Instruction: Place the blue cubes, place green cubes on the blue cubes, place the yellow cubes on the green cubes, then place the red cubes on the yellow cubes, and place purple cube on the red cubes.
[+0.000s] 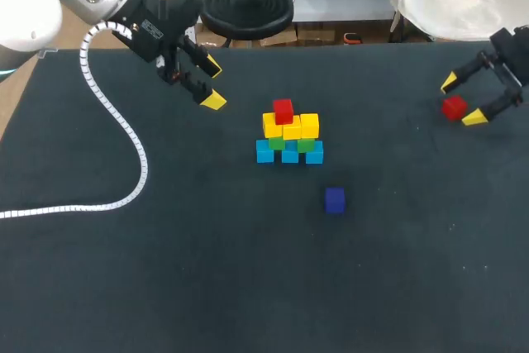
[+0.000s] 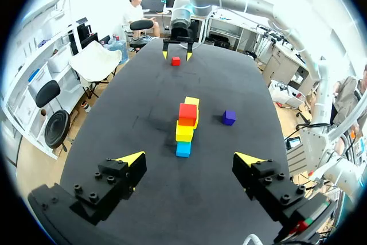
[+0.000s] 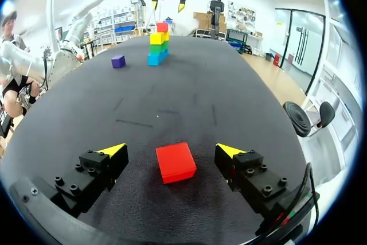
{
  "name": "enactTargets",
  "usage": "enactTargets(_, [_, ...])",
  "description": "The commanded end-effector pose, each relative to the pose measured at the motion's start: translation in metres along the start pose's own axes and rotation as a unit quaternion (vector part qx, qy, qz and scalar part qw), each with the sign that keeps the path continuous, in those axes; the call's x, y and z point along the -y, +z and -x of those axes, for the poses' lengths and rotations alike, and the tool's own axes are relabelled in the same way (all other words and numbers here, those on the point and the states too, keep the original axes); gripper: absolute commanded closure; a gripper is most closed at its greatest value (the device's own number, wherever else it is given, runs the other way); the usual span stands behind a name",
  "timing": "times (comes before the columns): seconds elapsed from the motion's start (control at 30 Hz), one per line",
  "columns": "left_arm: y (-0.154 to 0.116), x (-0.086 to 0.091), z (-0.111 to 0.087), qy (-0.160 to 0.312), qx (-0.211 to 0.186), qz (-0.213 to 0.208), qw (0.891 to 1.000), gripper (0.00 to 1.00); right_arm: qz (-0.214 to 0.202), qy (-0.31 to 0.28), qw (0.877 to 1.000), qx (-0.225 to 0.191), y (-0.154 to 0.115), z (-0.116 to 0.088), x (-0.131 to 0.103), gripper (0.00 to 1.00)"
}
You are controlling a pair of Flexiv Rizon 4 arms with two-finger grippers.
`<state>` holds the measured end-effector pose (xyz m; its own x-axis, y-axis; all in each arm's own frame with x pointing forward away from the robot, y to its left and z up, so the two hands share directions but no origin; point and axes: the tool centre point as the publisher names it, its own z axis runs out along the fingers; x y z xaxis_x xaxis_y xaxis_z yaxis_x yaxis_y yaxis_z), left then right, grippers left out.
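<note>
The loose red cube (image 3: pixel 176 162) lay squarely between the fingers of my right gripper (image 3: pixel 172 150), which stood apart and touched nothing, so that arm was plainly the nearer one. The stack (image 1: pixel 289 136) it belonged on sat well apart toward the middle of the table (image 1: pixel 165 287). My left gripper (image 1: pixel 213 83), also spread wide and empty, hung near the stack's left side; the right gripper rode low above the table, and the green cubes (image 1: pixel 305 145) were mostly hidden among the yellow cubes (image 1: pixel 291 127).

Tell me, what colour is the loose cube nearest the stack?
That cube is purple. The left wrist view shows it best; in the head view it looks dark blue.
</note>
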<state>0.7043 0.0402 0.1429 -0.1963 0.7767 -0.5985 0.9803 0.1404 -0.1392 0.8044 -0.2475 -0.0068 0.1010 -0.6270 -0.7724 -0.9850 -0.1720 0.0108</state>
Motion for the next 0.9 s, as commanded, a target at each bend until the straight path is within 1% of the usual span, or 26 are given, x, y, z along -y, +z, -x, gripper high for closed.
enactTargets(0.03, [0.0,0.001,0.0,-0.001,-0.001,0.001,1.0,0.0,0.103,0.003,0.995,0.004,-0.001,-0.007,0.008,0.0])
enactTargets(0.17, [0.0,0.001,0.0,-0.001,-0.001,0.001,1.0,0.0,0.102,0.005,0.995,0.003,-0.001,-0.007,0.008,0.0])
enactTargets(0.2, [0.0,0.001,0.0,-0.001,-0.001,0.001,1.0,0.0,0.101,0.004,0.995,0.002,-0.001,-0.007,0.008,0.17])
enactTargets(0.23, [0.0,0.001,0.0,-0.001,-0.001,0.001,1.0,0.0,0.099,0.004,0.995,0.001,-0.001,-0.007,0.008,0.54])
enactTargets(0.3, [0.0,0.001,0.0,-0.001,-0.001,0.001,1.0,0.0,0.096,0.002,0.995,0.001,-0.002,-0.007,0.007,0.68])
enactTargets(0.33, [0.0,0.001,0.0,-0.001,-0.001,0.001,1.0,0.0,0.095,0.002,0.995,0.001,-0.002,-0.006,0.007,0.79])
enactTargets(0.37, [0.0,0.001,0.0,-0.001,-0.001,0.001,1.0,0.0,0.095,0.001,0.996,0.001,-0.002,-0.005,0.006,0.83])
enactTargets(0.43, [0.0,0.001,0.0,-0.001,-0.001,0.001,1.0,0.0,0.094,0.0,0.996,0.0,-0.001,-0.004,0.005,1.0])
enactTargets(0.57, [0.0,0.001,0.0,-0.001,-0.001,0.001,1.0,0.0,0.092,-0.001,0.996,-0.001,0.0,-0.002,0.003,1.0])
enactTargets(0.63, [0.0,0.001,0.0,-0.001,-0.001,0.001,1.0,0.0,0.085,0.007,0.996,-0.005,0.0,0.003,0.001,1.0])
enactTargets(0.7, [0.0,0.001,0.0,-0.001,-0.001,0.001,1.0,0.0,0.078,0.013,0.997,-0.005,0.0,0.011,-0.001,1.0])
enactTargets(0.77, [0.0,0.001,0.0,-0.001,-0.001,0.001,1.0,0.0,0.067,0.037,0.997,-0.006,0.0,0.019,-0.004,1.0])
enactTargets(0.9, [0.0,0.001,0.0,-0.001,-0.001,0.001,1.0,0.0,0.035,0.057,0.998,-0.007,0.005,0.041,-0.011,1.0])
